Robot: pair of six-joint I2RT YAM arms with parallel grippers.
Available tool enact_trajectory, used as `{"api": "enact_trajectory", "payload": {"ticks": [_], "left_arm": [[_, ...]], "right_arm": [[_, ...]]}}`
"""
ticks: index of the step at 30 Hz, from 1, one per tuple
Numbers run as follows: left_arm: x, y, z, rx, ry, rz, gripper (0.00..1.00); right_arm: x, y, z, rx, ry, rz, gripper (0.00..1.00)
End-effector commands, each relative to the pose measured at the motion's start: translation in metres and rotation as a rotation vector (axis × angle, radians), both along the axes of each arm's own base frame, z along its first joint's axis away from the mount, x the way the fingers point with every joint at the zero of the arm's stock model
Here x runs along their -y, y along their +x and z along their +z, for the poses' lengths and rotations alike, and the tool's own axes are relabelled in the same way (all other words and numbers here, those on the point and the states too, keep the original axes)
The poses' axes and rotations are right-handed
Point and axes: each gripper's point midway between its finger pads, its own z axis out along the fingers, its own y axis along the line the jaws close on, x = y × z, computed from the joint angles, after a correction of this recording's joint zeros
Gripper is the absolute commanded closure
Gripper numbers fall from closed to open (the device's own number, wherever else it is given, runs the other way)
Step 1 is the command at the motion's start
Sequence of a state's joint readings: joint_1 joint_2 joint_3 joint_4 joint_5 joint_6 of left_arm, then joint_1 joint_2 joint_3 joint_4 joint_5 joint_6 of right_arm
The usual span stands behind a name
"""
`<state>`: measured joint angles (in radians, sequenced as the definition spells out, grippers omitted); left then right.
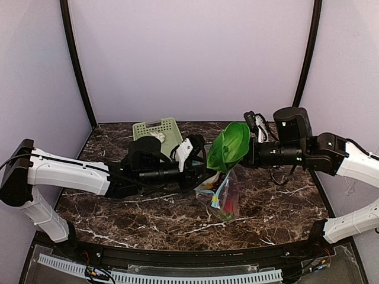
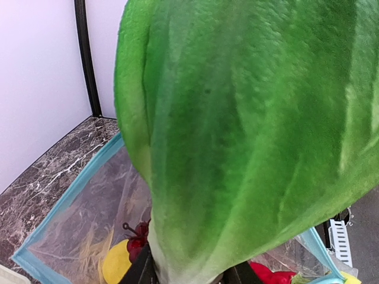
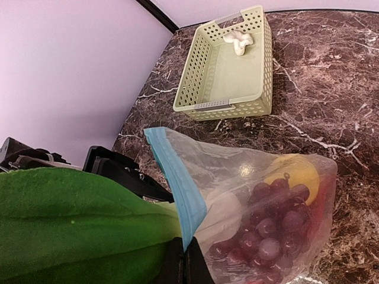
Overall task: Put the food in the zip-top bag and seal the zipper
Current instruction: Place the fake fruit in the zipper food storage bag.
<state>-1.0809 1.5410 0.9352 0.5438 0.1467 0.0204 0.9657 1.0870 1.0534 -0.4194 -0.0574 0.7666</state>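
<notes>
A big green leafy bok choy (image 1: pixel 230 147) hangs over the table, my left gripper (image 2: pixel 189 275) shut on its white stem. It fills the left wrist view (image 2: pixel 249 130). My right gripper (image 3: pixel 190 260) is shut on the light blue zipper (image 3: pixel 177 183) strip at the mouth of the clear zip-top bag (image 3: pixel 254 177), holding that edge up. The bag (image 1: pixel 225 198) sags onto the table below both grippers. Inside it lie purple grapes (image 3: pixel 272 225), a yellow lemon (image 3: pixel 296 171) and a red chilli (image 2: pixel 272 275). The leaf sits right at the open mouth (image 2: pixel 77 183).
A pale green slotted basket (image 1: pixel 157 131) stands at the back left, with white garlic (image 3: pixel 238 40) lying in it. The purple walls and black corner posts close in the dark marble table (image 1: pixel 118 207).
</notes>
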Motion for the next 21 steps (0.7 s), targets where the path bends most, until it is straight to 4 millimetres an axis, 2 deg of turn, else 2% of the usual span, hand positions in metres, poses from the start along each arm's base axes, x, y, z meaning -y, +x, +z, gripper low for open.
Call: {"api": "enact_trajectory", "payload": {"ticks": [1, 4, 10, 17, 21], "left_arm": [[0.013, 0.006, 0.046, 0.083, -0.118, -0.044, 0.67], [0.018, 0.012, 0.037, 0.079, -0.111, -0.045, 0.67], [0.012, 0.032, 0.010, 0.099, -0.021, 0.017, 0.67], [-0.010, 0.053, -0.024, 0.142, 0.170, 0.157, 0.68], [-0.012, 0.055, -0.039, 0.155, 0.225, 0.157, 0.68]], "right_arm": [[-0.011, -0.009, 0.024, 0.013, 0.088, 0.063, 1.00], [-0.009, -0.010, 0.025, 0.008, 0.093, 0.060, 1.00], [-0.005, -0.012, 0.028, 0.013, 0.104, 0.051, 1.00], [0.000, -0.013, 0.027, 0.009, 0.111, 0.037, 1.00], [-0.002, -0.014, 0.029, 0.007, 0.121, 0.045, 1.00]]}}
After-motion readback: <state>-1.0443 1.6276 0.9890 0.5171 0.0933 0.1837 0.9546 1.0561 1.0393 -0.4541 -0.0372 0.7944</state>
